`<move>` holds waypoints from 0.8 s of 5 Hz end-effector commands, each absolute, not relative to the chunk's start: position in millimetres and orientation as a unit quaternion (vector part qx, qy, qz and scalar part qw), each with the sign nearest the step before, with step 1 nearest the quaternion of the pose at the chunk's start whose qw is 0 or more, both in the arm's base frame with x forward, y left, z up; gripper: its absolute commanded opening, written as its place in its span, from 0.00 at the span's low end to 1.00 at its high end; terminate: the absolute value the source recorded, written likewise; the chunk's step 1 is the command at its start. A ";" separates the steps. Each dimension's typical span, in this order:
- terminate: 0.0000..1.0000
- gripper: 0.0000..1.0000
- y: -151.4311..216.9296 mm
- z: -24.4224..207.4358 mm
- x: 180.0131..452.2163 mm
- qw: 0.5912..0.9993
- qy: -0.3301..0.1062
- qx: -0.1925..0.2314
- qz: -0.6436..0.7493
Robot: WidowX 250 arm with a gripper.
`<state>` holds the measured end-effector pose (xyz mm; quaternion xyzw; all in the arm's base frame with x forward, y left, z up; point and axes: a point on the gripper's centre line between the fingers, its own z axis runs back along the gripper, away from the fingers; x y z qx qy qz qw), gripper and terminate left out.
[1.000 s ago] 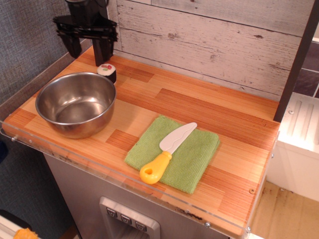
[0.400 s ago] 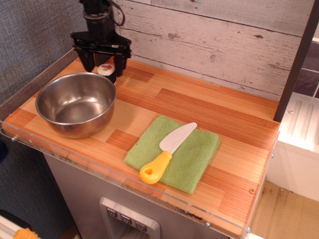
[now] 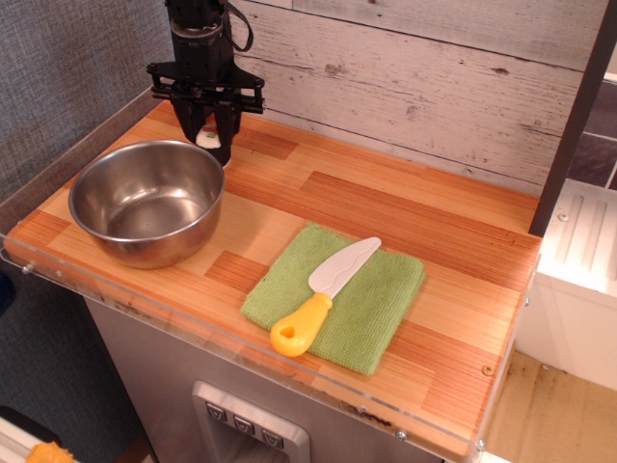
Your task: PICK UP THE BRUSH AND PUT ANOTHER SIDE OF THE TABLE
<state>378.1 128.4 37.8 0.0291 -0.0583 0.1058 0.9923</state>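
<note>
The brush (image 3: 208, 139), a small black roll with a white top, stands on the table (image 3: 405, 207) at the back left corner, just behind the bowl. My gripper (image 3: 207, 147) points straight down over it. The two black fingers (image 3: 225, 130) are drawn in against the brush's sides and hide most of it. The brush still rests on the wood.
A steel bowl (image 3: 147, 201) sits at the front left, right next to the gripper. A white toy knife with a yellow handle (image 3: 326, 293) lies on a green cloth (image 3: 378, 307) at the front middle. A plank wall (image 3: 405, 68) runs along the back. A clear acrylic rim (image 3: 241, 342) edges the front.
The gripper has moved right and down from above the back left corner onto the brush. Its fingers have drawn in from wide open to the brush's sides.
</note>
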 end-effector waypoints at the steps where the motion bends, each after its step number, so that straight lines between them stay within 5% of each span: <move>1: 0.00 0.00 114.6 85.7 376.7 0.989 -0.118 0.018 0.088; 2: 0.00 0.00 67.6 118.0 389.9 0.983 -0.179 -0.002 0.043; 3: 0.00 0.00 17.2 124.9 394.0 0.977 -0.211 -0.016 -0.022; 4: 0.00 0.00 -32.7 110.9 393.0 0.978 -0.196 -0.021 -0.070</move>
